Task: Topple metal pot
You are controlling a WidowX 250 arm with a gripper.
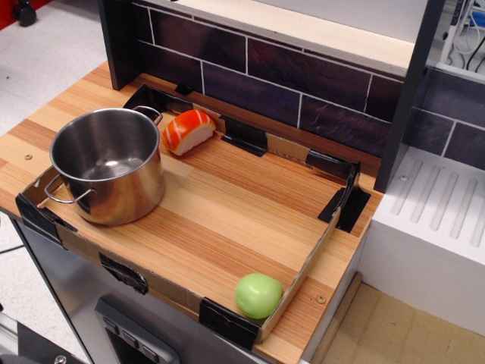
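Observation:
The metal pot [107, 165] stands upright at the left end of the wooden table, shiny steel, open top, with one wire loop handle at its front left and one at its back right. A salmon sushi toy [188, 130] lies just behind and right of it, close to the back handle. A green ball [258, 295] rests in the front right corner of the cardboard border. No gripper or arm shows in this view.
A low cardboard border with black tape [303, 273] rings the work area. A dark tiled back wall [288, 83] and dark posts [117, 38] stand behind. A white drainboard unit [432, 220] sits to the right.

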